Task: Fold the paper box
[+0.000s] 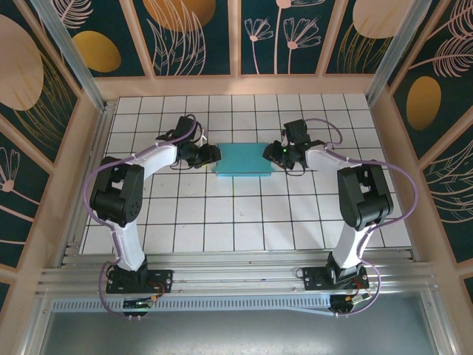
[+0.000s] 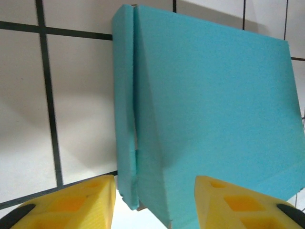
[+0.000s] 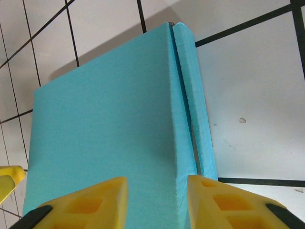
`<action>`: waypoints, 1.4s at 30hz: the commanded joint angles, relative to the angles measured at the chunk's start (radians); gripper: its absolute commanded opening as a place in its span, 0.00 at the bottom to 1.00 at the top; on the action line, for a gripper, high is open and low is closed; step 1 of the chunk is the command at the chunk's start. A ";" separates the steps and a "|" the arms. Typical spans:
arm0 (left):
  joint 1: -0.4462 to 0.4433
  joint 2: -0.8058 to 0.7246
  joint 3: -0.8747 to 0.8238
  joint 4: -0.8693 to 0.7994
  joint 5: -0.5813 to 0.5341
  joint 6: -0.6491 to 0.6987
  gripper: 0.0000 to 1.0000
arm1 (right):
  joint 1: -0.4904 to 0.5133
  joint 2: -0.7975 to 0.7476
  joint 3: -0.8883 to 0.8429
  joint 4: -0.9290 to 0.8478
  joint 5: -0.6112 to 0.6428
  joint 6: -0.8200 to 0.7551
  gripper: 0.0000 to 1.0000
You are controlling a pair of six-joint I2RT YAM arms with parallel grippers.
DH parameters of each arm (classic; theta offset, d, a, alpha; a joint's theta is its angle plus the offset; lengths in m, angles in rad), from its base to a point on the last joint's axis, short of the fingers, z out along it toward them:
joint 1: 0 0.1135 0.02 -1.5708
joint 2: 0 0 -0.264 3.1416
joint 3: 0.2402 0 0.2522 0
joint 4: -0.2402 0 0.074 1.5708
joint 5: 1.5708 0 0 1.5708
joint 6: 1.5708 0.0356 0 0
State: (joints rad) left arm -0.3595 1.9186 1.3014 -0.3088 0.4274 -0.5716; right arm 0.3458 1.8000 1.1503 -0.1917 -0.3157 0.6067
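Note:
The paper box (image 1: 242, 159) lies flat on the white tiles as a cyan rectangle between my two grippers. My left gripper (image 1: 214, 155) is at its left end. In the left wrist view the box's end (image 2: 205, 95) reaches between the yellow fingers (image 2: 86, 200), which stand apart and clear of the card, so the left gripper (image 2: 155, 185) is open. A narrow side flap (image 2: 124, 105) stands slightly away from the body. My right gripper (image 1: 272, 153) is at the right end. It too is open (image 3: 157, 181), astride the box's edge (image 3: 105, 133) with a narrow flap (image 3: 195, 95) beside it.
The white tiled table (image 1: 244, 214) is ringed by wooden walls (image 1: 63, 170) with dark patterned panels. An aluminium rail (image 1: 236, 277) carries both arm bases at the near edge. A yellow tip (image 3: 9, 179) shows past the box's far end in the right wrist view.

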 commanded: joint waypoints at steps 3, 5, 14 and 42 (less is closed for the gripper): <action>-0.016 0.031 0.017 0.033 0.052 -0.030 0.43 | -0.004 0.019 0.002 0.007 -0.020 0.001 0.31; -0.020 0.047 0.028 0.025 0.053 -0.031 0.42 | -0.005 0.023 0.002 0.008 -0.022 0.003 0.30; -0.027 0.065 0.027 0.046 0.069 -0.043 0.37 | -0.004 0.026 -0.010 0.013 -0.026 0.001 0.29; -0.030 0.056 0.082 -0.066 -0.037 0.024 0.36 | -0.002 0.064 -0.030 -0.038 0.133 -0.076 0.22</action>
State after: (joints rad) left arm -0.3889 1.9797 1.3495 -0.3260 0.4080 -0.5720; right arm 0.3450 1.8378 1.1275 -0.1913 -0.2333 0.5552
